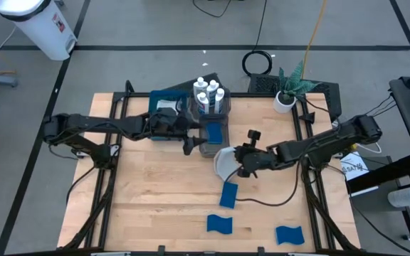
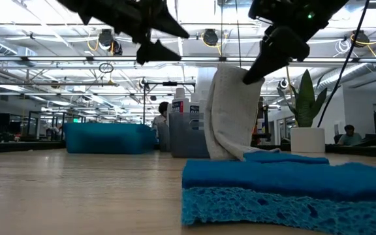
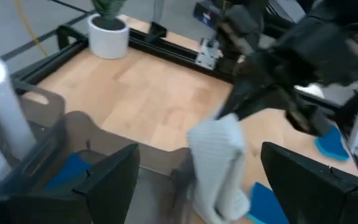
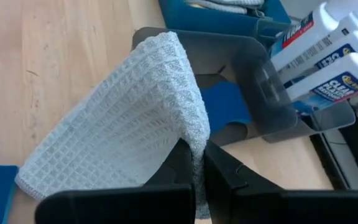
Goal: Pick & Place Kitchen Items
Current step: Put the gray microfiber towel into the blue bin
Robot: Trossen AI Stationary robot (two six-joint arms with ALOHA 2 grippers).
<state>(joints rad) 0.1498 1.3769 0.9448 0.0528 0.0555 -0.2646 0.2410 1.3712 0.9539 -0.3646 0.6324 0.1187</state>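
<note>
A light grey waffle cloth hangs folded from my right gripper, which is shut on it near the table's middle, just in front of the grey bins. My left gripper hovers open to the cloth's left, beside the near bin, with nothing between its fingers. Three blue sponges lie flat on the table: one below the cloth and two near the front edge. White labelled bottles stand upright in the far bin. Another blue sponge lies in the near bin. My right gripper pinches the cloth's upper folded edge between its two fingers, several layers together. The fingers slant down from the table's right side. The cloth hangs below them, slack and draped. A sponge in front hides its lower end, so whether it touches the table cannot be told.
A blue tray holding a cloth stands left of the bins at the back. A potted plant stands at the back right. Black frame rails run along the table's edges. Bare wood lies at the front left.
</note>
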